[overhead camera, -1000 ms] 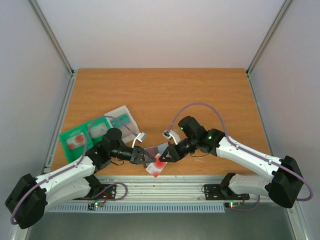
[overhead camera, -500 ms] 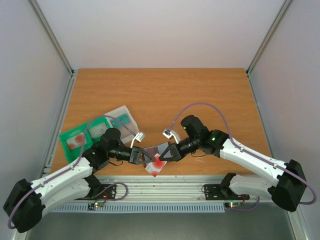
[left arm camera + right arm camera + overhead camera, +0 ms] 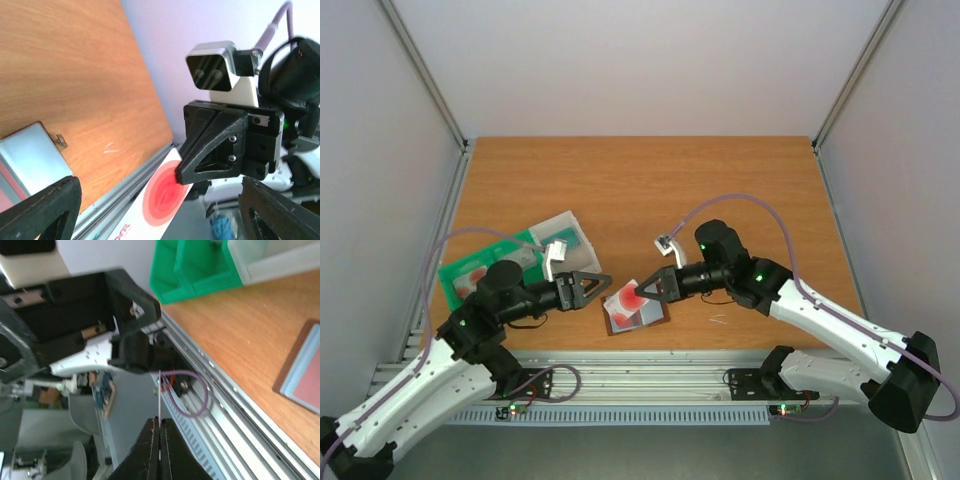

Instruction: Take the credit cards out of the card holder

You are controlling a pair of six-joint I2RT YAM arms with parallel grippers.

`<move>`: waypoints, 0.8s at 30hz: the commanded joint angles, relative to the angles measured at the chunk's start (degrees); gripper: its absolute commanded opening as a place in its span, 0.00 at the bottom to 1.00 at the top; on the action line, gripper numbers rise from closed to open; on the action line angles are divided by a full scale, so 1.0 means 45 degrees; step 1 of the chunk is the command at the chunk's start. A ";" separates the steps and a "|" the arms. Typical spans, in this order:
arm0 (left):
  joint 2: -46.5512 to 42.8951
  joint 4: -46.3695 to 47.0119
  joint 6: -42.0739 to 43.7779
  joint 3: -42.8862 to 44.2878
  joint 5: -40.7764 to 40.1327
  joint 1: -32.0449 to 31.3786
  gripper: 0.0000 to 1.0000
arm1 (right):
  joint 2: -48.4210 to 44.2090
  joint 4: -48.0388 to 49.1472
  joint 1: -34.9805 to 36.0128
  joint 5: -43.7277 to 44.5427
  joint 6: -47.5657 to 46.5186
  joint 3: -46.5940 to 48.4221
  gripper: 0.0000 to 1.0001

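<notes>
Resting at the table's left edge, the green tray (image 3: pixel 460 272) has a translucent box (image 3: pixel 563 232) just behind it to the right. The left gripper (image 3: pixel 598 290) hangs beside them with its jaws spread wide, gripping nothing. Just right of it, the card holder (image 3: pixel 642 316) lies flat near the table's front edge, a brown border around its grey-blue panel. Above it, a white credit card (image 3: pixel 629 296) with a red blotch is pinched in the right gripper (image 3: pixel 643 292), whose fingers are clamped together on it.
</notes>
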 commanded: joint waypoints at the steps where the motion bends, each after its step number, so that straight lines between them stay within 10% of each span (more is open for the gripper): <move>1: -0.1208 -0.0385 -0.1024 -0.0091 -0.1985 -0.0030 0.88 | -0.0356 0.2498 -0.0123 0.1034 0.2607 0.0282 0.01; 14: -0.2437 0.1115 -0.2956 -0.1156 -0.2283 -0.0021 0.79 | 0.0215 0.7404 -0.0136 0.2003 0.5753 -0.0110 0.01; 24: -0.1786 0.2570 -0.3423 -0.1091 -0.1851 -0.0027 0.47 | 0.0650 0.8341 -0.0140 0.2025 0.6473 -0.0564 0.01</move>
